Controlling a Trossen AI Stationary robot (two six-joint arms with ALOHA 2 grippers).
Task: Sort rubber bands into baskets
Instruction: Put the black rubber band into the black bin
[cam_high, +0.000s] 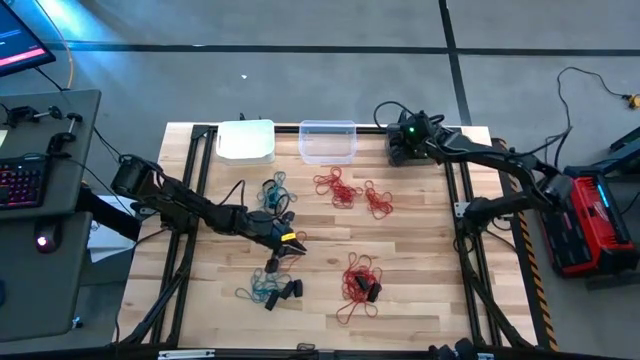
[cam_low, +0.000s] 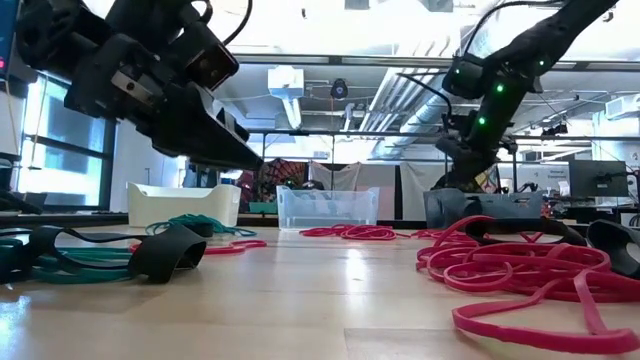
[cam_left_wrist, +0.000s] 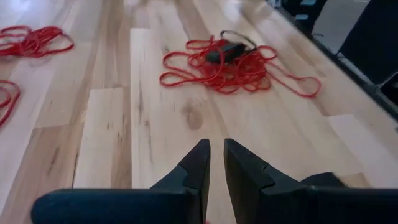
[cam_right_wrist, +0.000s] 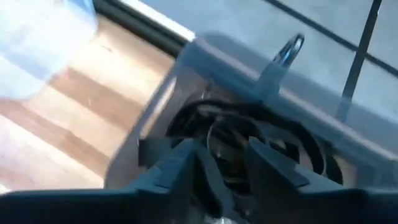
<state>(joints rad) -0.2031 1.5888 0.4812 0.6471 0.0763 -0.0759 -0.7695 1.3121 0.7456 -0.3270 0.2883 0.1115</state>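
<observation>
From above, the right gripper (cam_high: 408, 140) is seen over the dark grey basket (cam_high: 400, 154) at the far right; the left gripper (cam_high: 291, 245) is seen mid-table among rubber bands (cam_high: 338, 186). In the left wrist view, its fingers (cam_left_wrist: 200, 163) are slightly parted, empty. In the right wrist view, parted fingers (cam_right_wrist: 180, 163) are seen above black bands (cam_right_wrist: 249, 134) in the basket.

A pale wooden table (cam_high: 420, 250) with a black frame stands on a grey floor (cam_high: 300, 70) crossed by dark lines. Beside it, a grey desk (cam_high: 70, 220) carries a keyboard (cam_high: 22, 183) with red-lit keys. On the opposite side sits a red and black case (cam_high: 590, 220), possibly a toolbox. A yellow plug (cam_high: 630, 99) lies on the floor.
</observation>
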